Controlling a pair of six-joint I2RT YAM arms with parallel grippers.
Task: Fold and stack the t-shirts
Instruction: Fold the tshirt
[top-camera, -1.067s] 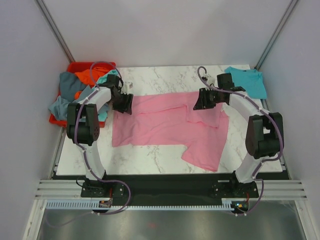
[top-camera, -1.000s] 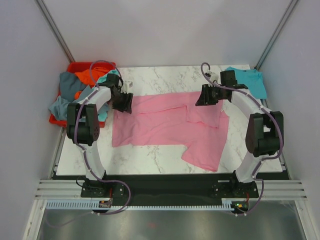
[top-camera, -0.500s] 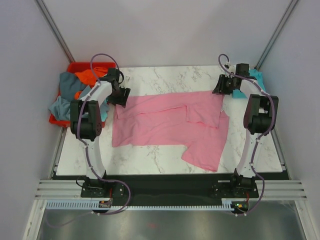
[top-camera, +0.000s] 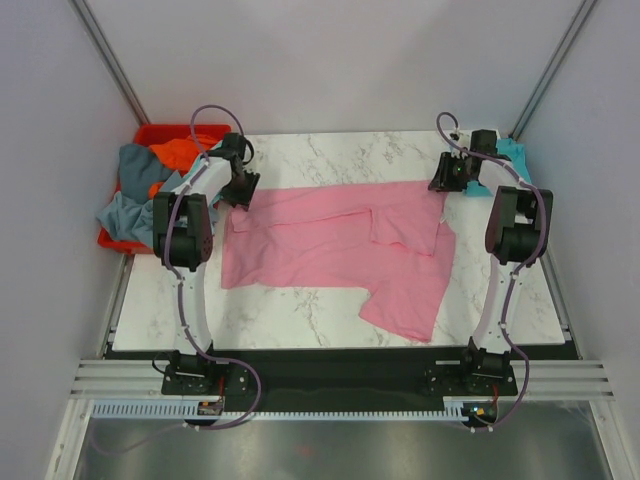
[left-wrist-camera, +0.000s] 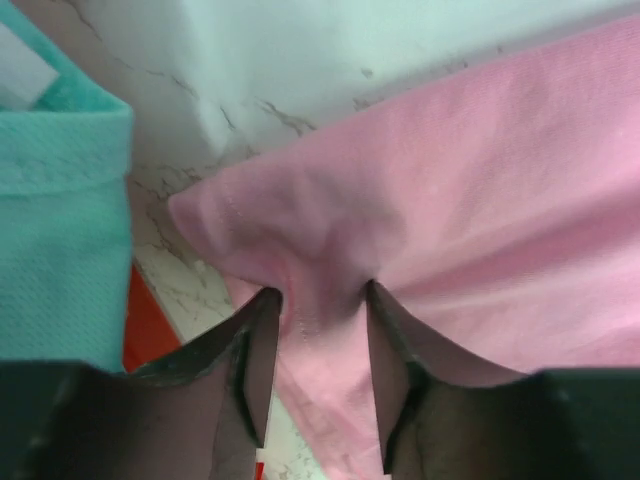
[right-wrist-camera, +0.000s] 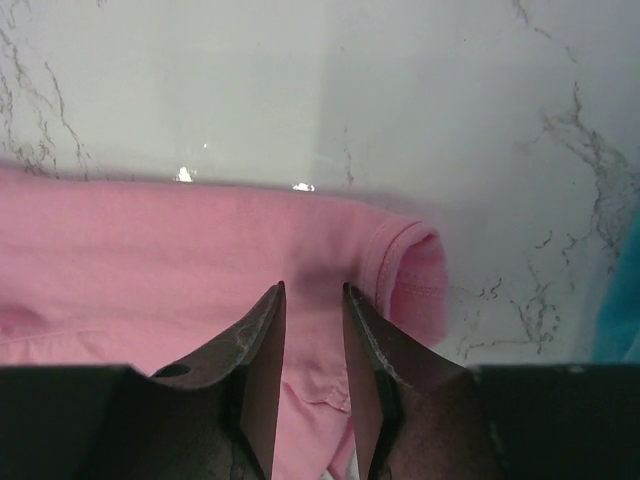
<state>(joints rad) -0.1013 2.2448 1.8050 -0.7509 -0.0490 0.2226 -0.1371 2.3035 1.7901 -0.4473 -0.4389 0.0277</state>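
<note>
Fold of pink t-shirt (top-camera: 320, 250) not yet pinched between closing left fingers (left-wrist-camera: 250, 380); right fingers (right-wrist-camera: 262, 380) likewise.

No writing, brand marks, numbers or signs can be read anywhere in the scene. A small white tag (left-wrist-camera: 20, 72) on the mint-green t-shirt (left-wrist-camera: 60, 210), far left, shows no legible print.

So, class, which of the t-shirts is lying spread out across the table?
The pink t-shirt, opened out across the middle. The teal t-shirt sits at the far right corner; the other shirts are heaped in the red bin.
</note>
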